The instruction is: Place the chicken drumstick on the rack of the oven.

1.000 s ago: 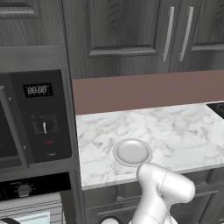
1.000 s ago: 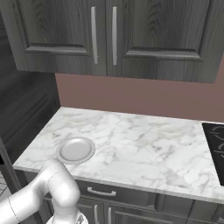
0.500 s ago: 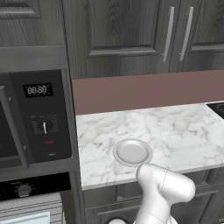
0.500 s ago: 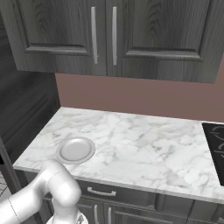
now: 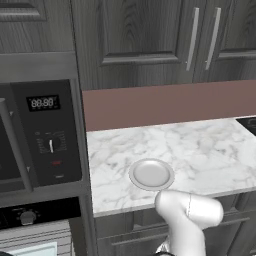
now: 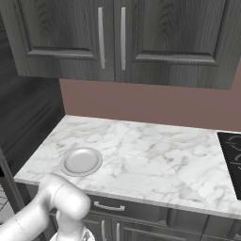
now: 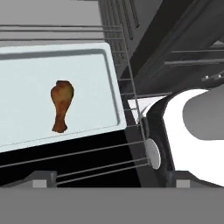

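The chicken drumstick (image 7: 61, 104) is small and golden-brown, and lies free on a pale tray (image 7: 26, 78) on the oven's wire rack (image 7: 127, 94), thick end away from me and bone end nearer. My gripper (image 7: 111, 180) is open and pulled back from it, its two tips wide apart at the bottom of the hand view with nothing between them. In the left base view the oven (image 5: 35, 235) sits at the lower left, with a dark control strip and a silvery knob (image 5: 27, 217). My arm's white elbow (image 5: 192, 212) bends down in front of the counter.
A round pale grey plate (image 5: 151, 174) (image 6: 81, 161) lies bare near the front of the marble counter (image 5: 200, 150). The black-panelled appliance with a clock (image 5: 46, 132) stands above the oven. Dark cabinets (image 6: 113, 37) hang overhead, and a cooktop corner (image 6: 231, 150) is at the right.
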### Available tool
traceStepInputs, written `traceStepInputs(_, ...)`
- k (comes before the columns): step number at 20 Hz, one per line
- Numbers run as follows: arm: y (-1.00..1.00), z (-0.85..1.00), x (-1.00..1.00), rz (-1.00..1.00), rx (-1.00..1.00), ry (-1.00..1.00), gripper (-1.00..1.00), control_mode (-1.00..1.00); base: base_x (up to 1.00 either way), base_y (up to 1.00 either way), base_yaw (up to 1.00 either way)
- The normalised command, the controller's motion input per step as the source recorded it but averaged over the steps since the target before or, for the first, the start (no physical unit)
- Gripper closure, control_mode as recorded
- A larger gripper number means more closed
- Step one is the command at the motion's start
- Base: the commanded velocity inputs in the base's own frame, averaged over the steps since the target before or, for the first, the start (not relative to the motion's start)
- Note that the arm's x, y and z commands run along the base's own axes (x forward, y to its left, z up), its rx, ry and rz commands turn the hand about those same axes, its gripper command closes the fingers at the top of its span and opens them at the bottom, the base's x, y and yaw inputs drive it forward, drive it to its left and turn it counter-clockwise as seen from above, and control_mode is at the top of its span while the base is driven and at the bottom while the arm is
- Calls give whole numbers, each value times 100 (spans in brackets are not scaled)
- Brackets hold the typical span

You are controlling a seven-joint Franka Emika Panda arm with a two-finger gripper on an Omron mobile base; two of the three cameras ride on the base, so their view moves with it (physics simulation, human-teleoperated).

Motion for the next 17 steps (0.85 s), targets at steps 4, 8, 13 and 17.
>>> traceStepInputs(4, -87, 72, -49, -1, 27, -8, -100, -100, 0, 0, 0)
traceStepInputs(8, -94, 79, -31, 0, 26, -4, -100, -100, 0, 0, 0)
traceStepInputs(13, -100, 58, -3, 0, 23, 0, -100, -100, 0, 0, 0)
traceStepInputs(17, -64, 24, 0, 0, 11, 0, -100, -100, 0, 0, 0)
